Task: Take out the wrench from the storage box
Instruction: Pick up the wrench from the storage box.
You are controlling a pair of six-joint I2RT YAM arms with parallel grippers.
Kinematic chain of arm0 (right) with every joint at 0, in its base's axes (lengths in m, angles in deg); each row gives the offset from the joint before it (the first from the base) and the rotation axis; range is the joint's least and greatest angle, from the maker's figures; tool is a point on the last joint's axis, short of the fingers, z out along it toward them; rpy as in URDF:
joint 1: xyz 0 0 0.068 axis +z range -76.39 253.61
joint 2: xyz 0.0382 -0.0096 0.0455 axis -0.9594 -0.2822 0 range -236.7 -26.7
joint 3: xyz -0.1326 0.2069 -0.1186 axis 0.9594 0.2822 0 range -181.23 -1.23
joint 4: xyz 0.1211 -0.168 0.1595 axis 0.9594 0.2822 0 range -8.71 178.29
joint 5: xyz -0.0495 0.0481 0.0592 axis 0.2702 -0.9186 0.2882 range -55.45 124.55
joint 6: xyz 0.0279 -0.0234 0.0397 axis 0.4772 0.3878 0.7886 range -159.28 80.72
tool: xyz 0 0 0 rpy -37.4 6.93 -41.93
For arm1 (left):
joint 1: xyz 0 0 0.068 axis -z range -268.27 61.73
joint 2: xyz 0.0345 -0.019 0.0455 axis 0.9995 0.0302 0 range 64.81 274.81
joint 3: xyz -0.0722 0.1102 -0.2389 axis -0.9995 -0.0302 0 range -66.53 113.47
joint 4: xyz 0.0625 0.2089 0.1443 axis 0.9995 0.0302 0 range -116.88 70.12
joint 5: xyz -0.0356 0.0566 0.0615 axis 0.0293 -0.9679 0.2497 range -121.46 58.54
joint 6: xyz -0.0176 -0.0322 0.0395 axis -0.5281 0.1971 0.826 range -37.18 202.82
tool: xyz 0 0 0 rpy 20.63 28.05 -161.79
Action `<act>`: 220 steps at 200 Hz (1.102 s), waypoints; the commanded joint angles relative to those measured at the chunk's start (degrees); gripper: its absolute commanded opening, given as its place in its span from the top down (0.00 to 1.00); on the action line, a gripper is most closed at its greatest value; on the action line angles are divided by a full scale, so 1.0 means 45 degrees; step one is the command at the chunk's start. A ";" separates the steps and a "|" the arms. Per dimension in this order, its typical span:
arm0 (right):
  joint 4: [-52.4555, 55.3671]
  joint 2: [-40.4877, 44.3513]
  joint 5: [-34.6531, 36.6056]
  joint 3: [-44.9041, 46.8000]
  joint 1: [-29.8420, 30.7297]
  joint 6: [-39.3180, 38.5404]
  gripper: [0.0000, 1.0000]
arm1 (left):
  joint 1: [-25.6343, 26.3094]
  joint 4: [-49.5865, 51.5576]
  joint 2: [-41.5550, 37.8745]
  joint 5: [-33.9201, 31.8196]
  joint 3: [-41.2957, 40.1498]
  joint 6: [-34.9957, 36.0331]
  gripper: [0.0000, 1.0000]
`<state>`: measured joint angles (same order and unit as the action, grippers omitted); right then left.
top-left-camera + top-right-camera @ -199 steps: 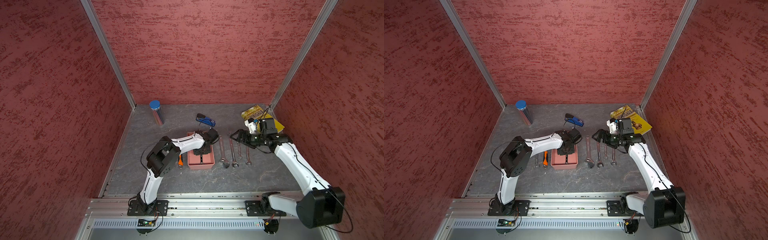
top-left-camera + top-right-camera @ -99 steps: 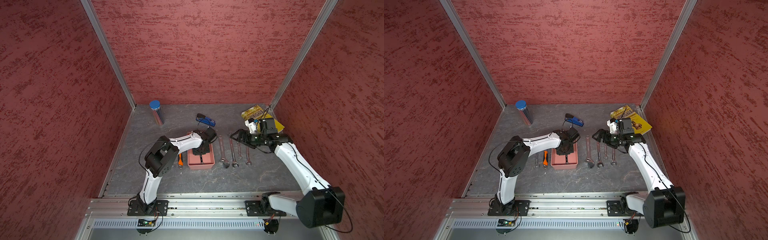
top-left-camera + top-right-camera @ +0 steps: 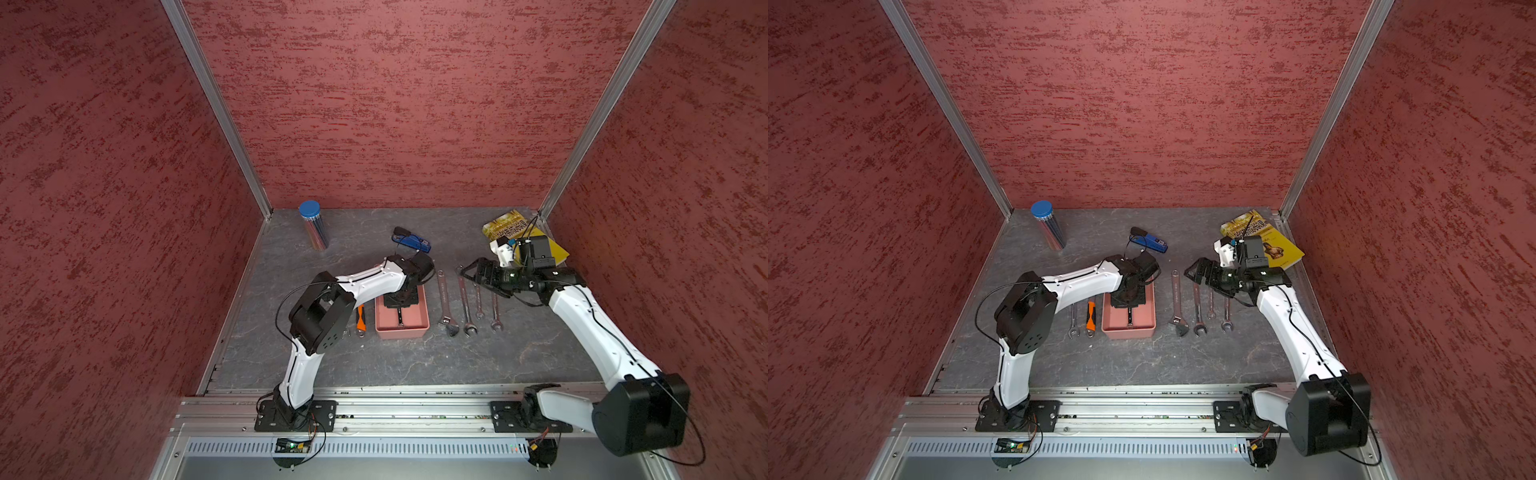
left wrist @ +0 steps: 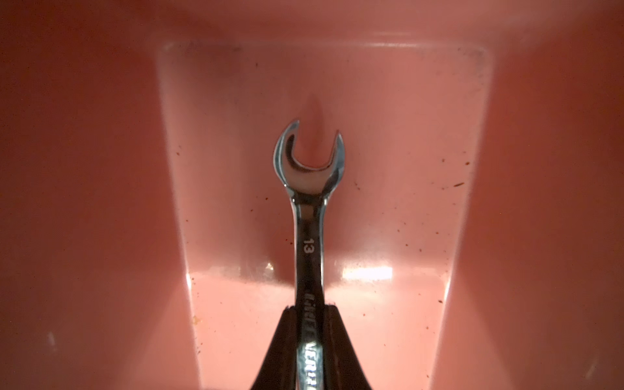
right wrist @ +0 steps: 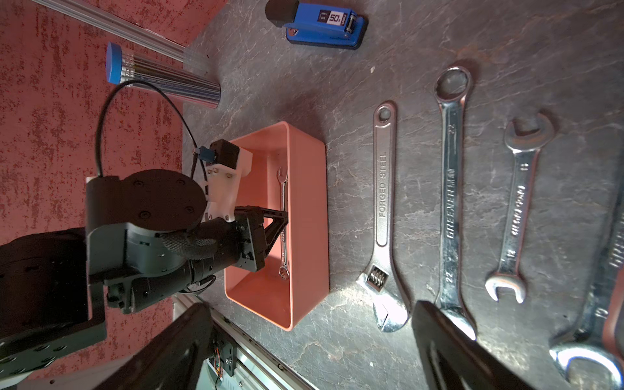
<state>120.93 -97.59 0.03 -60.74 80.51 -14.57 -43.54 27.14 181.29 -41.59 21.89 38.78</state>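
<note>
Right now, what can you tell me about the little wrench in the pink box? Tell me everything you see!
The wrench is small, slim and shiny, like chromed steel. One end is an open U shape, and the shank is stamped 13 with more lettering. It lies lengthwise along the middle of the storage box, alone in there. The left gripper is shut on its shank, with black fingers pressing both sides. I cannot tell whether it touches the box floor.
</note>
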 commanded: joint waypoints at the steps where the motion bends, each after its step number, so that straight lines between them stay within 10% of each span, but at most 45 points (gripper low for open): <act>1: -0.0522 0.0031 -0.0259 -0.0049 -0.0090 0.0357 0.02 | 0.0004 0.0528 -0.0738 -0.0416 0.0457 0.0290 1.00; 220: -0.0654 -0.0086 -0.0400 0.0050 -0.0090 0.0291 0.02 | -0.0942 0.2849 -0.3235 -0.1280 0.0318 0.1050 1.00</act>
<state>119.00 -97.96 -1.26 -60.74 80.51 -13.12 -46.23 38.37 170.19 -45.42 25.63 41.80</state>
